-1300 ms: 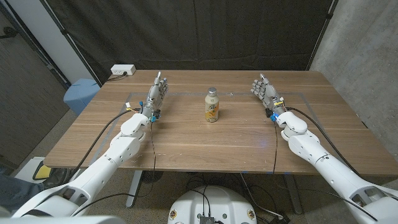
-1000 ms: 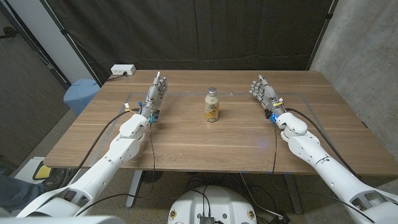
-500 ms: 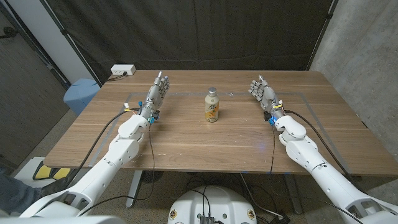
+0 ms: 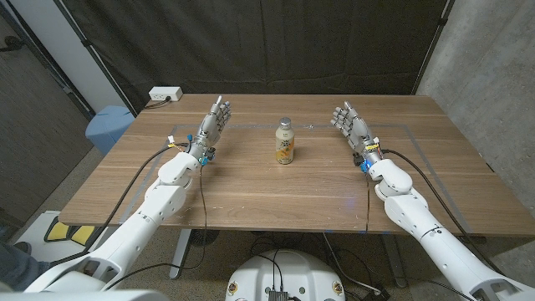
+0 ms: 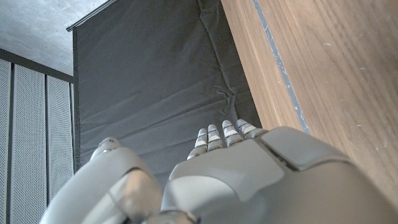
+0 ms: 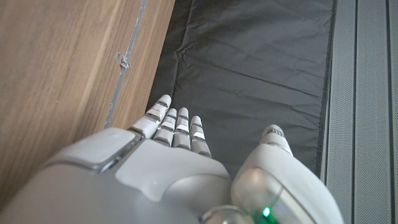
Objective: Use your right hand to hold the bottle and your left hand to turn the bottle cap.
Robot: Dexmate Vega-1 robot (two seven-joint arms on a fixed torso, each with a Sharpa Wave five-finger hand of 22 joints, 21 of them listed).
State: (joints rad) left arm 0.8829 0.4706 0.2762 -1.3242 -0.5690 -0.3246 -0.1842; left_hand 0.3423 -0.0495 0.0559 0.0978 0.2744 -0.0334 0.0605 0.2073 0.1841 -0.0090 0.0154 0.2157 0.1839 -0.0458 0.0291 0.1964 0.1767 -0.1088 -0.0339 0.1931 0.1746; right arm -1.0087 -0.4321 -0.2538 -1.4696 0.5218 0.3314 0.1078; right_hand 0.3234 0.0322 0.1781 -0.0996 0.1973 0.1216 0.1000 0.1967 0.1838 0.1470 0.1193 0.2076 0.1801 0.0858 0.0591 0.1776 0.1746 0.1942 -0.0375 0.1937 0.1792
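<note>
Comparing the head view with the earlier ones: the right hand [image 4: 350,122] has edged slightly inward toward the bottle [image 4: 286,142], forearm swung in; the left hand [image 4: 211,125] has drifted a little farther up the table [image 4: 251,188]. Both hands hold nothing, fingers extended and slightly apart. The bottle stands upright at table centre, between the hands and well apart from each, grey cap [image 4: 286,122] on. Judgement: the reach has barely begun; no grasp, no turning yet. Label print too small to read. A white power strip [image 4: 165,94] sits at the far left corner.

Left wrist view: palm side of the left hand [image 5: 249,180], fingertips [image 5: 217,134] side by side with narrow gaps, reaching past the table edge toward black curtain [image 5: 155,87].

Right wrist view: palm side of the right hand [image 6: 143,180], fingers [image 6: 177,127] close together, thumb apart; back hidden.
</note>
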